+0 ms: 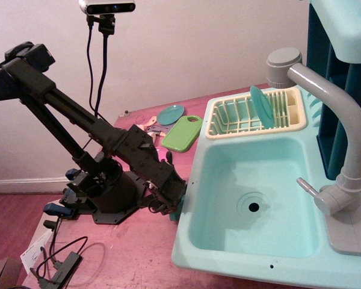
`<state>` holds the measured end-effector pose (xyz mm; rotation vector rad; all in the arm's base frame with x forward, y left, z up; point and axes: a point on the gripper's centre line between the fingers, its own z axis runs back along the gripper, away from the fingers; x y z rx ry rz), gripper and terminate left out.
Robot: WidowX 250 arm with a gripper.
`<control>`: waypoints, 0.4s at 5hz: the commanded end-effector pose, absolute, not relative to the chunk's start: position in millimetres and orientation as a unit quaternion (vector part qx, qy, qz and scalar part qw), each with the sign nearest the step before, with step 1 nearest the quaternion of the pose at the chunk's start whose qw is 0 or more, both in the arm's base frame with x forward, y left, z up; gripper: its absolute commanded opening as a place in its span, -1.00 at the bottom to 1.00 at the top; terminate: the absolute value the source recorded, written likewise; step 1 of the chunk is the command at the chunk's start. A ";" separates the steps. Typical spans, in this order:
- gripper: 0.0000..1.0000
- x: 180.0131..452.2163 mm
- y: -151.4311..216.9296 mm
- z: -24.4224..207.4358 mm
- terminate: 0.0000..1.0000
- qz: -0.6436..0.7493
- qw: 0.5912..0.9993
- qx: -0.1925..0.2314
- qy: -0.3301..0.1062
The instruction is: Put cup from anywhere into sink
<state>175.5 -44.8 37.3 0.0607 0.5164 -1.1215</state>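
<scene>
The claw (172, 203) sits low on the desk (126, 253), right over the cup (177, 211), which shows only as a teal sliver just beside the left outer wall of the sink (195, 180). The dark arm hides the jaws, so whether they grip the cup cannot be told.

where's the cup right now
The cup sits on the table just left of the sink, against its outer wall, mostly hidden under the gripper.
</scene>
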 end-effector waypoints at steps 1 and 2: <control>-1.00 184.4 -48.7 44.7 -1.00 -0.545 0.801 0.033 0.245; -1.00 184.3 -49.2 49.8 -1.00 -0.548 0.798 0.044 0.248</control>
